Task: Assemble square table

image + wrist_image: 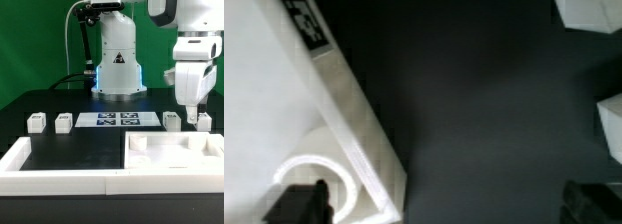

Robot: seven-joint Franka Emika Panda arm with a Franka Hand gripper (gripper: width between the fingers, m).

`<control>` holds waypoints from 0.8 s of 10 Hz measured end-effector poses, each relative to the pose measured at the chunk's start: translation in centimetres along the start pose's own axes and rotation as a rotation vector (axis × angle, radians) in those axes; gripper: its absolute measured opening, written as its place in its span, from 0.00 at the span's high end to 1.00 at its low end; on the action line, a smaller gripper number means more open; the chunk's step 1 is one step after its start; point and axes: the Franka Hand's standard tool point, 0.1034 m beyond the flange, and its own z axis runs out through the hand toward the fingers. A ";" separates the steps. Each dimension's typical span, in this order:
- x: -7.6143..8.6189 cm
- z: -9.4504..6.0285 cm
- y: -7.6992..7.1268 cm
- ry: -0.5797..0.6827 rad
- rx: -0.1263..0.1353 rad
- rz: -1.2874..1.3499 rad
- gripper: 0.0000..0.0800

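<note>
The exterior camera is looking slightly downward across the table [50, 100] toward the arm's base [117, 62] at twelve o'clock; the wrist camera is peering down closely, sharing the slab [180, 160].

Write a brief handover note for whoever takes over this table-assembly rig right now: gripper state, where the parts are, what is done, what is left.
Gripper: open, empty, hovering over the two legs on the exterior view's right.
Parts: tabletop slab lies flat against the rim wall, at the exterior view's lower right. Outer left leg and inner left leg stand loose on one side of the marker board; inner right leg and outer right leg on the other.
Done: no leg fitted.
Left: fit all four legs to the slab.
</note>
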 end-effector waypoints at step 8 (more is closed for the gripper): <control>1.2 0.7 -3.9 0.003 0.022 0.693 0.19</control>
